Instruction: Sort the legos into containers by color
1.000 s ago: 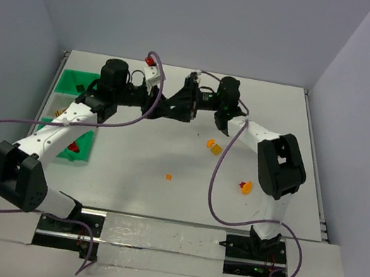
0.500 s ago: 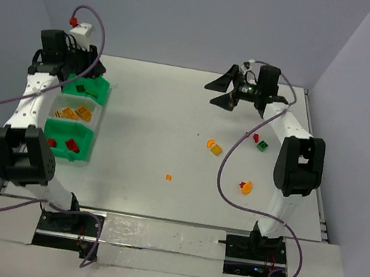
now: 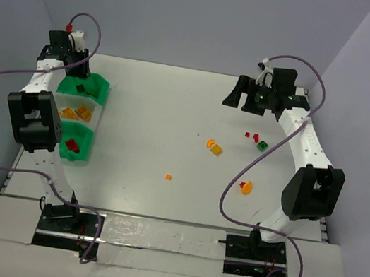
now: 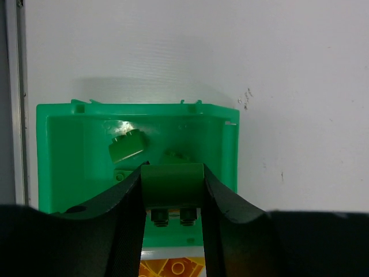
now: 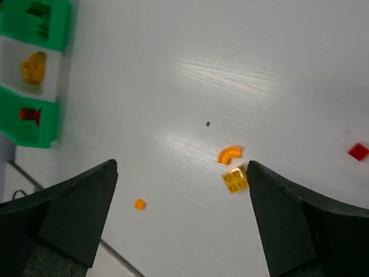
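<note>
The desk [image 5: 242, 69] is smooth white with a soft, streaky sheen. The green bin [image 4: 229, 156] is glossy, slightly translucent plastic; the green brick [image 4: 173, 187] looks smooth and duller. The left claw [image 4: 173, 176] and right claw [image 5: 182, 167] have matt black plastic fingers [image 5: 75, 213].

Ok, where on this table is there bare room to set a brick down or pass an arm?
The widest bare stretch lies between the containers and the orange pair, up to the far edge. The near strip below the small orange stud is bare too. Crowded: the right side, around the red and green bricks and the orange piece.
</note>
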`<state>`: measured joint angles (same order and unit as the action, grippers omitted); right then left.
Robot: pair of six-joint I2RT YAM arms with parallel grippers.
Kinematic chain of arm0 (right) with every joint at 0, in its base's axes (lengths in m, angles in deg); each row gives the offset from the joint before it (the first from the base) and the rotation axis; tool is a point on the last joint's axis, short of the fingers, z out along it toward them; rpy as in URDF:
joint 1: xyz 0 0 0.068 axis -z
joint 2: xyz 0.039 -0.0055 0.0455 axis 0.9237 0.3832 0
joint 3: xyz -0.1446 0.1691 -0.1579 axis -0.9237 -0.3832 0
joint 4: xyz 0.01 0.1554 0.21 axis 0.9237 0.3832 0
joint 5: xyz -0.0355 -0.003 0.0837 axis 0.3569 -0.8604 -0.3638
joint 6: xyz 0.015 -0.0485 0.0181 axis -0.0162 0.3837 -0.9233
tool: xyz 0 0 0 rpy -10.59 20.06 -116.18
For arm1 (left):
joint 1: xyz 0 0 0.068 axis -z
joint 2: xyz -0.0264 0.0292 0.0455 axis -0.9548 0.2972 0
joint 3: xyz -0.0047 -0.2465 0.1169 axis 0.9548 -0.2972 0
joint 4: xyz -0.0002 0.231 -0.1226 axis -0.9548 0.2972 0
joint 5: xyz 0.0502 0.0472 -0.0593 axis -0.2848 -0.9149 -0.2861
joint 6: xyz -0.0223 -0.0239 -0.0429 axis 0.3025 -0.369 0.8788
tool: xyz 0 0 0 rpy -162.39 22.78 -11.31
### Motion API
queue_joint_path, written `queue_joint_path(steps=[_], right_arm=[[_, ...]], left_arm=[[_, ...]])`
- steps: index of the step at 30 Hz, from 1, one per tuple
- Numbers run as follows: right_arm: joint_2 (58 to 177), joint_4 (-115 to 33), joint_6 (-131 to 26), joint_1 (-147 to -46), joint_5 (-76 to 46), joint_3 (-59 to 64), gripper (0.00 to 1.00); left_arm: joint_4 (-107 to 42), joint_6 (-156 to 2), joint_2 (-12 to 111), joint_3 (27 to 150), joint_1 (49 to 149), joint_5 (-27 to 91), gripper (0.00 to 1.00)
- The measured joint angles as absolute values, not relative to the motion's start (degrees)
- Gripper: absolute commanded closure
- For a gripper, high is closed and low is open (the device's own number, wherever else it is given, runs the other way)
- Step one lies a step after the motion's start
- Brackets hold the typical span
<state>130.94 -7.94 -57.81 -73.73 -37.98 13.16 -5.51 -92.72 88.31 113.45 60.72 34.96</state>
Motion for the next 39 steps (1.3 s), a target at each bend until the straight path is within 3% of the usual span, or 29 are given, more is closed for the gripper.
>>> queue_joint_path(steps=[14, 26, 39], right_arm=[[128.82, 1.32, -41.70, -70.46, -17.39, 8.41, 0.00], [132.30, 5.31, -25.46, -60.53, -10.48, 2.16, 0.01], [145.04, 6.69, -15.14, -60.12, -11.81, 8.73, 0.01]], left_arm=[[-5.44, -92.58, 90.64, 113.91, 60.72, 32.92, 0.33], [-2.65, -92.86, 87.55, 112.91, 60.72, 36.45, 0.26], [0.52, -94.74, 74.77, 110.36, 62.59, 51.72, 0.19]])
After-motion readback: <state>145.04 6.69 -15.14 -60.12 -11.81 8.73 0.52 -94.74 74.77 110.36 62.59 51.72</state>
